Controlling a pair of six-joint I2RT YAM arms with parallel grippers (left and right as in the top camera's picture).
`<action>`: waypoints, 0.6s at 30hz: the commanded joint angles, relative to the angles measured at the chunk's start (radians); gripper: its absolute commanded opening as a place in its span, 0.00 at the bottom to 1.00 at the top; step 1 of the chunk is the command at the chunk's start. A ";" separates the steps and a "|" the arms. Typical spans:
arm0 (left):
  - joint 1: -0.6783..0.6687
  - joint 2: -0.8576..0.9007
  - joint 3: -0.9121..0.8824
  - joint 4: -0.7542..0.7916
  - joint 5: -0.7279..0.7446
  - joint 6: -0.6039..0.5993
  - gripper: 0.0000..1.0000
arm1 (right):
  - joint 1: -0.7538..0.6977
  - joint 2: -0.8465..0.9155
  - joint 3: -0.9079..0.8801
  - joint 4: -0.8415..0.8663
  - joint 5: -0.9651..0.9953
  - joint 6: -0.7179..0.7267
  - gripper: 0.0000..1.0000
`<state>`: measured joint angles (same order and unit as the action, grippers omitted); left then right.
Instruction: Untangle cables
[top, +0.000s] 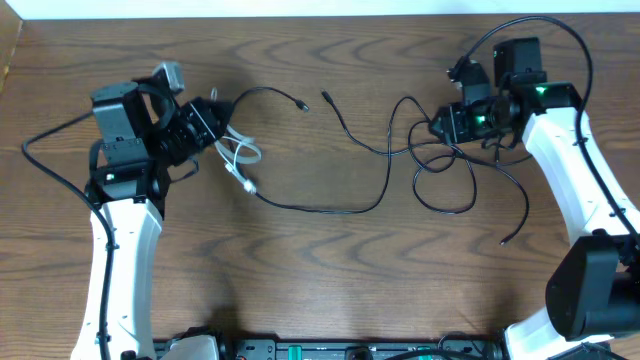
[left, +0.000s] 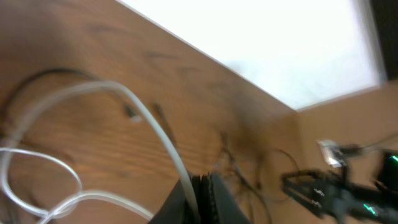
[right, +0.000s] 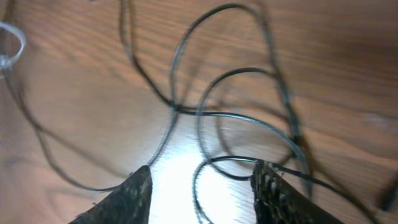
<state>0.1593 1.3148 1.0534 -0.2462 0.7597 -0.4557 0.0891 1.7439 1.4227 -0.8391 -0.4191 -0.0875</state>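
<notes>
White cable (left: 158, 134) tight in left gripper (left: 202, 188)

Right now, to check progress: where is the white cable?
Overhead view, left side: the white cable is bunched at the left gripper, which pinches it, beside a black cable.

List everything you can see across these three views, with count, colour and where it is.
black cables: at least two, black, long and thin, looping from table centre to a tangle at the right
white cable: one, white, coiled at table left
table: one, brown wood, under everything
left gripper: one, black, shut on the white cable
right gripper: one, black, open over the black cables' loops
left arm: one, white and black, left side
right arm: one, white and black, right side
</notes>
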 joint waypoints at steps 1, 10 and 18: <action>-0.035 -0.003 0.003 0.109 0.224 -0.087 0.08 | 0.038 -0.006 0.002 0.018 -0.232 -0.034 0.53; -0.288 -0.002 0.002 0.147 0.115 -0.107 0.08 | 0.095 -0.006 0.002 0.078 -0.254 -0.034 0.66; -0.459 -0.001 0.003 0.250 -0.106 -0.102 0.08 | 0.105 -0.006 0.002 0.092 -0.224 -0.034 0.69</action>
<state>-0.2790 1.3148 1.0527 0.0006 0.8032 -0.5575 0.1913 1.7439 1.4223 -0.7471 -0.6483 -0.1135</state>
